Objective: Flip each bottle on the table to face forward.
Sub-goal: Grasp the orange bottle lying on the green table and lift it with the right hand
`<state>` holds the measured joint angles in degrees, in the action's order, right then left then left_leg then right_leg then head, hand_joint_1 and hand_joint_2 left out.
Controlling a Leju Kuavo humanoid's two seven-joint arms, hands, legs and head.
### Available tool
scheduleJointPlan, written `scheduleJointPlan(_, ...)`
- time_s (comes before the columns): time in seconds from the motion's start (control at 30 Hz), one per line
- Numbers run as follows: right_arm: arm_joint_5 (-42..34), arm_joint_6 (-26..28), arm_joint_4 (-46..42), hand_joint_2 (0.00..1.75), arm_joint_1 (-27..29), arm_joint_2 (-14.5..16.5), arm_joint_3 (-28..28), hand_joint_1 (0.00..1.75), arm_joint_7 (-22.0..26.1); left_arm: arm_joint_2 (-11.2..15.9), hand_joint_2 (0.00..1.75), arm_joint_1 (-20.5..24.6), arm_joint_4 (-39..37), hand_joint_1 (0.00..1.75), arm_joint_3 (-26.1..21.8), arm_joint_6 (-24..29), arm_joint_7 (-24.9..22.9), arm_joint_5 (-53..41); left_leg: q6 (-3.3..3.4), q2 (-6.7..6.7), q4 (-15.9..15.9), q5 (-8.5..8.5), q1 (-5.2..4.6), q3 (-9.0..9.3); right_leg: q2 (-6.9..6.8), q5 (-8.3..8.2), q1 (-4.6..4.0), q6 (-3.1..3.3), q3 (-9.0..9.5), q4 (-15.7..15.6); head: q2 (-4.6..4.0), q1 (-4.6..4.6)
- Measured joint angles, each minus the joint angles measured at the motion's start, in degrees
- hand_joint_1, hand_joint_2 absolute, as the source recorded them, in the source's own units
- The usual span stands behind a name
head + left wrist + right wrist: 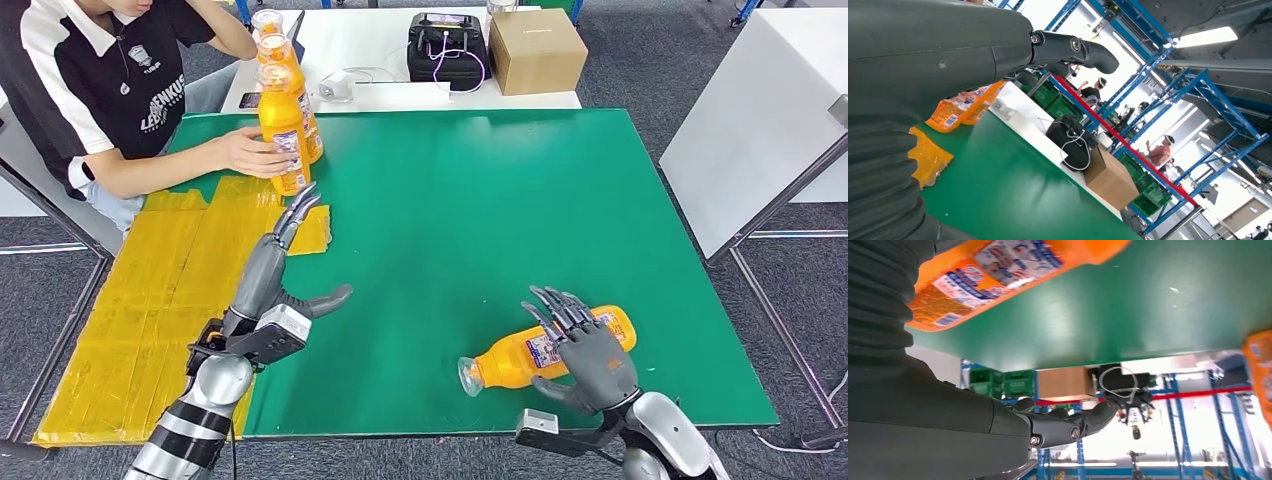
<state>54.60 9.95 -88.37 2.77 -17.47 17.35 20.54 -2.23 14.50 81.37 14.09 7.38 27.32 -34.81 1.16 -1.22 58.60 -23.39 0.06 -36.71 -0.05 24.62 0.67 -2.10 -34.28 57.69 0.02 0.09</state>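
On the green-topped bench (480,200) an orange plastic juice bottle (515,362) lies on its side near my edge, cap end toward my left. My right hand (590,362) moves over its labelled middle, fingers (556,312) spread above it — not clearly closed. My left hand (285,270) hovers empty, fingers straight and apart. A person's hand (245,152) grips upright orange bottles (285,115) at the far left.

arms (200,410): silver, ribbed | robot hand (585,350): dark grey, thick thumb
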Motion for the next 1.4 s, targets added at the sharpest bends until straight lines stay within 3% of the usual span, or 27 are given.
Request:
scheduleJointPlan(0.13,2.06,-0.13,2.32,1.75,-0.54,-0.08,-1.21,0.00,-2.05,0.08,1.75,0.37,0.00,0.00,0.07,0.35,-0.03,1.15,-0.01,-0.01,0.00,0.00,0.01,-0.01,0.00,0.00,-0.03,0.00,0.00,0.01,0.00,-0.01)
scheduleJointPlan(0.57,1.12,-1.91,10.55,1.75,-3.85,-0.55,-3.76,0.00,-1.65,0.52,1.75,2.47,-0.42,0.00,-0.42,0.05,-0.30,2.64,0.00,-0.02,0.00,0.01,0.01,-0.01,0.00,0.00,-0.02,0.00,0.02,0.01,0.00,-0.01)
scheduleJointPlan(0.8,1.31,-4.18,16.98,1.75,-8.82,-0.85,-2.96,0.00,-1.88,0.51,1.75,3.58,-1.64,0.00,-0.40,0.91,0.02,2.75,0.02,-0.02,0.00,0.03,0.01,-0.01,0.00,-0.01,-0.03,0.00,0.03,0.01,0.00,-0.01)
scheduleJointPlan(1.2,4.08,-3.55,29.71,1.75,-17.35,0.18,-0.58,0.01,-5.18,-0.28,1.75,4.36,-3.73,0.00,-0.39,0.60,0.26,3.92,0.03,0.01,0.00,0.04,0.01,0.02,0.01,-0.01,-0.02,0.00,0.04,0.01,0.00,-0.02)
scheduleJointPlan(1.23,4.83,-3.32,31.12,1.75,-18.42,0.34,-0.26,0.07,-5.72,-0.40,1.75,4.52,-4.09,0.00,-0.37,0.47,0.30,4.20,0.03,0.02,0.00,0.04,0.01,0.04,0.01,-0.01,-0.02,0.00,0.05,0.01,0.00,-0.02)
scheduleJointPlan(1.27,5.63,-3.13,32.65,1.75,-19.63,0.51,0.12,0.27,-6.16,-0.56,1.75,4.68,-4.49,0.00,-0.34,0.37,0.36,4.49,0.03,0.03,0.00,0.04,0.01,0.07,0.01,-0.02,-0.02,0.00,0.08,0.01,0.00,-0.01)
scheduleJointPlan(1.37,7.47,-3.04,37.53,1.75,-23.25,1.10,1.64,1.37,-6.61,-1.13,1.75,5.01,-5.76,0.00,-0.27,0.33,0.66,5.29,0.06,0.04,0.00,0.07,0.01,0.17,0.02,-0.04,-0.02,-0.02,0.17,0.01,0.00,0.00)
scheduleJointPlan(1.4,7.87,-3.13,38.99,1.75,-24.20,1.29,2.21,1.60,-6.53,-1.30,1.75,5.09,-6.13,0.00,-0.26,0.33,0.80,5.53,0.07,0.03,0.00,0.08,0.01,0.19,0.03,-0.06,-0.02,-0.03,0.19,0.01,0.00,0.00)
